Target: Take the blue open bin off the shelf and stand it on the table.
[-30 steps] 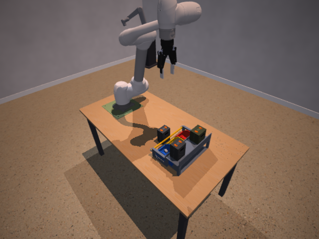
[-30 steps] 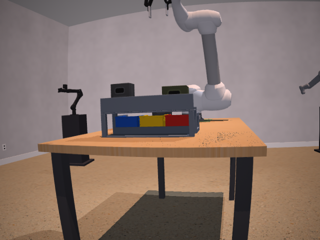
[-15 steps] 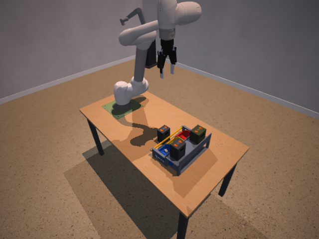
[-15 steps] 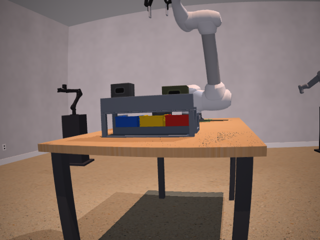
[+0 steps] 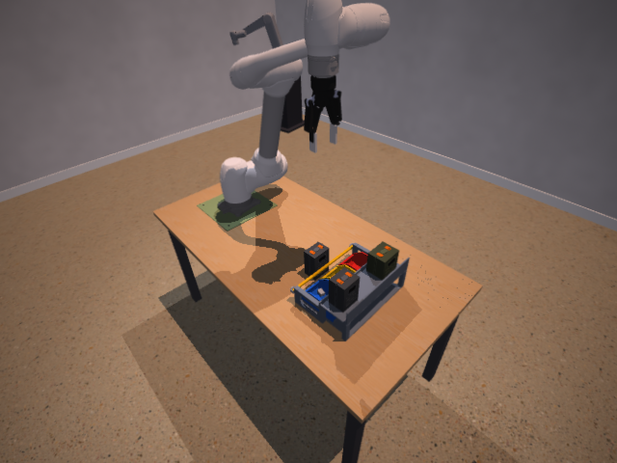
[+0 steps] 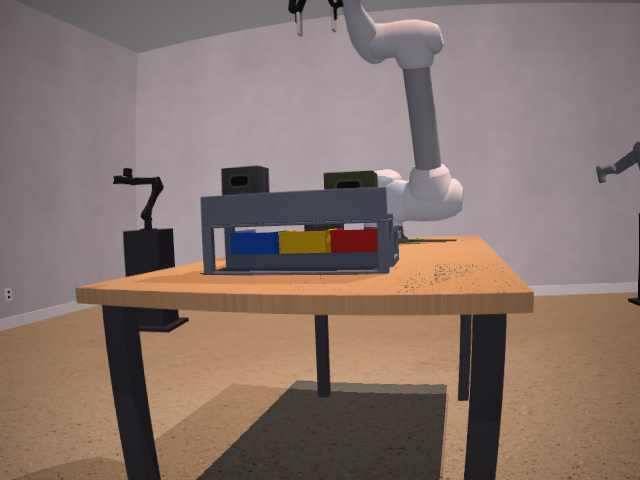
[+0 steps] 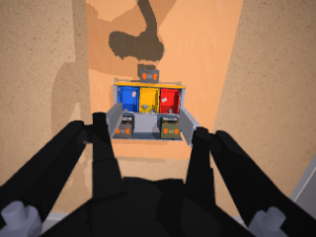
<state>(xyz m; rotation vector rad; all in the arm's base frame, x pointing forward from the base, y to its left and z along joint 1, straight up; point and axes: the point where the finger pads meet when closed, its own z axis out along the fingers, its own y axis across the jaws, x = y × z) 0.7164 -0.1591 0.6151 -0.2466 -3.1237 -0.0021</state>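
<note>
The blue bin (image 5: 312, 288) (image 6: 254, 243) (image 7: 128, 102) stands on the grey shelf (image 5: 377, 302) (image 6: 294, 207) (image 7: 147, 124), at the end of a row of three. A light part shows in it. The yellow bin (image 6: 303, 242) (image 7: 148, 98) is beside it in the middle, and the red bin (image 5: 355, 260) (image 6: 354, 241) (image 7: 173, 103) is at the other end; both hold small parts. The bins look level. My gripper (image 5: 322, 140) (image 6: 316, 29) (image 7: 151, 114) is open and empty, high above the table and shelf, pointing down.
A dark case (image 5: 343, 291) (image 6: 248, 180) (image 7: 123, 129) and a green case (image 5: 383, 261) (image 6: 348, 180) (image 7: 170, 129) stand on the shelf's top. Another dark case (image 5: 316, 258) (image 7: 149, 75) stands on the table (image 5: 428, 286) (image 6: 310, 303) beyond the yellow bar (image 5: 322, 267) (image 7: 148, 84) along the shelf's front.
</note>
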